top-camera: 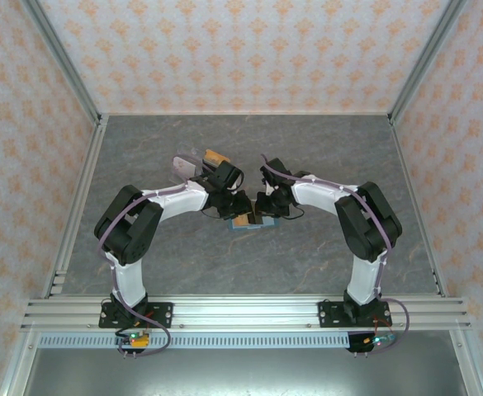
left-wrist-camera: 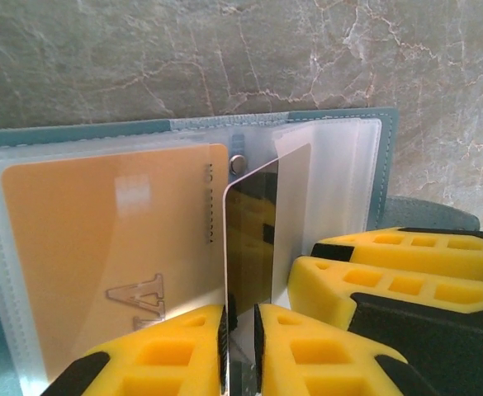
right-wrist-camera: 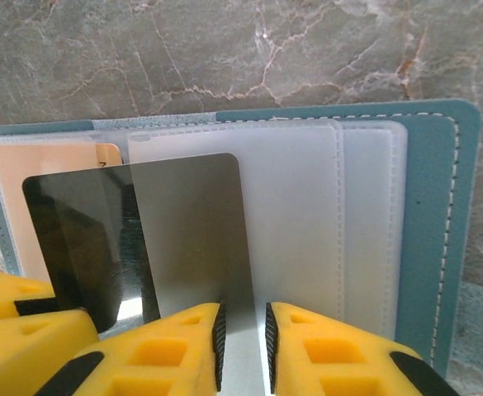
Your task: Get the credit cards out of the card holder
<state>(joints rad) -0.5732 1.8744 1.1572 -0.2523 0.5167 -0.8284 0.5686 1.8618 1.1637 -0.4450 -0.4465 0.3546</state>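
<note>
The teal card holder lies open on the table's middle, clear sleeves up. An orange credit card sits in its left sleeve. A shiny grey credit card stands out of the sleeves, tilted up. My left gripper is open a narrow gap; the card's edge leans on its left pad. My right gripper is open by a small gap over that card's right edge, pinching nothing. Its yellow fingers crowd in beside the left ones.
A clear plastic tray with an orange card in it stands just behind the left wrist. Both arms meet over the holder, fingers almost touching. Patterned walls and metal frame rails bound the grey marbled table.
</note>
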